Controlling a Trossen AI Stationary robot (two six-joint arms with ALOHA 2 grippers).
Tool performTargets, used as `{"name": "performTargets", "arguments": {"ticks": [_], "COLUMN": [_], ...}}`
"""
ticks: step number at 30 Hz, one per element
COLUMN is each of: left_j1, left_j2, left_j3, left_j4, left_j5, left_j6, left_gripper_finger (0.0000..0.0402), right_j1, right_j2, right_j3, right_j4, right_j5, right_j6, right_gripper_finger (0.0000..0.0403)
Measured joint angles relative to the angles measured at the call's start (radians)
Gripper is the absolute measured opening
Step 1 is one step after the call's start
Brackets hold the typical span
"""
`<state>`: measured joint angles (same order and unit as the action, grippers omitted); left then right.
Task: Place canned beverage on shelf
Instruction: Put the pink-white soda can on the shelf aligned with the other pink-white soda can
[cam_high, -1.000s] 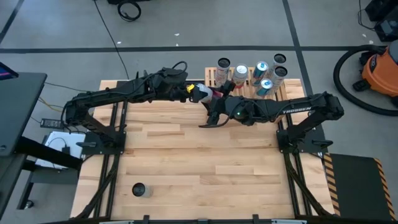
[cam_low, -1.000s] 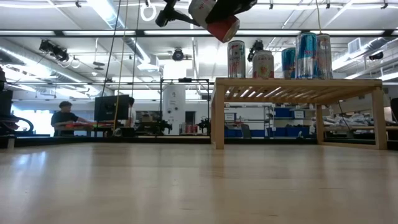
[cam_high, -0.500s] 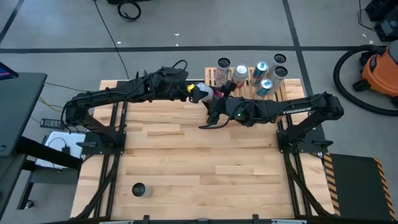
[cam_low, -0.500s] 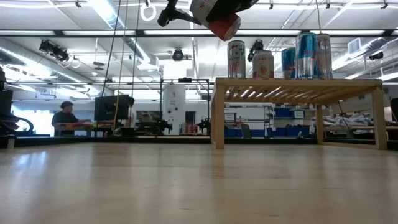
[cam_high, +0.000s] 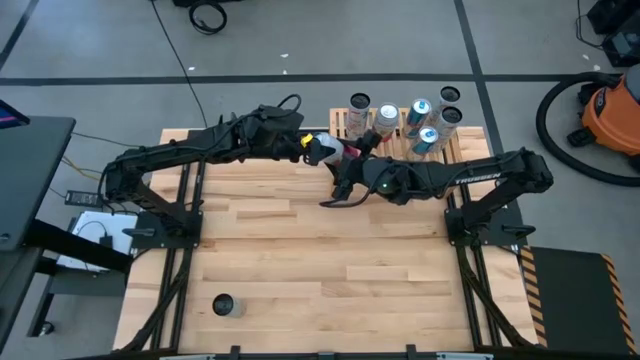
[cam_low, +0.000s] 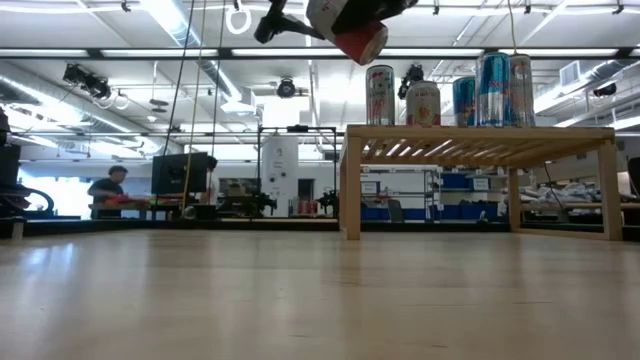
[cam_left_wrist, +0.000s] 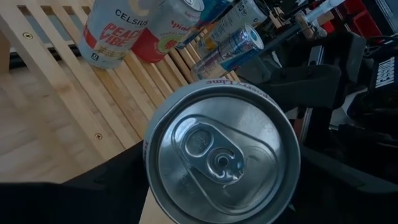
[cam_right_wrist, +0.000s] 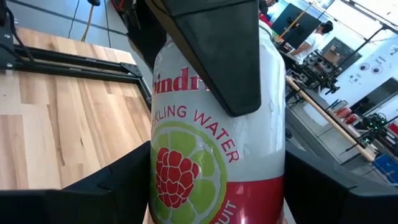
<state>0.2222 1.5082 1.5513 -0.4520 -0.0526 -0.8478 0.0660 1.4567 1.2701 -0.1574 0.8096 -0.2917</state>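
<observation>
A white canned beverage (cam_high: 325, 150) with a red bottom end hangs tilted in the air just left of the shelf (cam_high: 342, 122); it also shows in the low view (cam_low: 345, 25). My left gripper (cam_high: 312, 146) reaches in from the table's left and is open around it. My right gripper (cam_high: 346, 166) comes from the right and is shut on the same can (cam_right_wrist: 214, 124). The left wrist view looks straight onto the can's silver top (cam_left_wrist: 222, 158). The shelf (cam_low: 480, 135) is a low light-wood slatted rack at the table's far edge. My left gripper has its two fingers open around the can's top end. It comes about level from the table's left, the can's top toward the wrist. The can is clear of the table, red end lower. My right gripper has its two fingers (cam_right_wrist: 124, 186) against opposite sides of the can's lower part (cam_right_wrist: 163, 186), near the red end. The fingers lie across the can and come from the table's right and near side. The can stays clear of table and shelf.
Several cans (cam_high: 387, 118) stand upright on the shelf's middle and right (cam_low: 430, 100), leaving bare slats (cam_left_wrist: 74, 87) at its left end. A dark can (cam_high: 224, 305) stands near the table's front left. A person shows far off in the room.
</observation>
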Motion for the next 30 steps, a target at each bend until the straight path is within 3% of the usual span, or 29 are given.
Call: {"name": "performTargets", "arguments": {"ticks": [8, 17, 21, 30], "left_j1": [0.0, -0.001, -0.002, 0.002], "left_j2": [-0.004, -0.004, -0.004, -0.003], "left_j3": [-0.001, 0.0, 0.0, 0.0], "left_j4": [0.01, 0.006, 0.004, 0.01], "left_j5": [0.024, 0.026, 0.026, 0.022], "left_j6": [0.021, 0.013, 0.012, 0.317], "left_gripper_finger": [0.0392, 0.0369, 0.0369, 0.0369], "right_j1": [0.001, -0.001, 0.0, 0.0], "right_j2": [-0.002, -0.002, -0.009, -0.013], "right_j3": [0.0, -0.001, -0.001, -0.001], "right_j4": [-0.01, -0.114, -0.156, -0.242], "right_j5": [0.006, 0.136, 0.14, 0.215], "right_j6": [0.045, 0.146, 0.227, 0.378], "right_gripper_finger": [0.0302, 0.0302, 0.0302, 0.0302]}}
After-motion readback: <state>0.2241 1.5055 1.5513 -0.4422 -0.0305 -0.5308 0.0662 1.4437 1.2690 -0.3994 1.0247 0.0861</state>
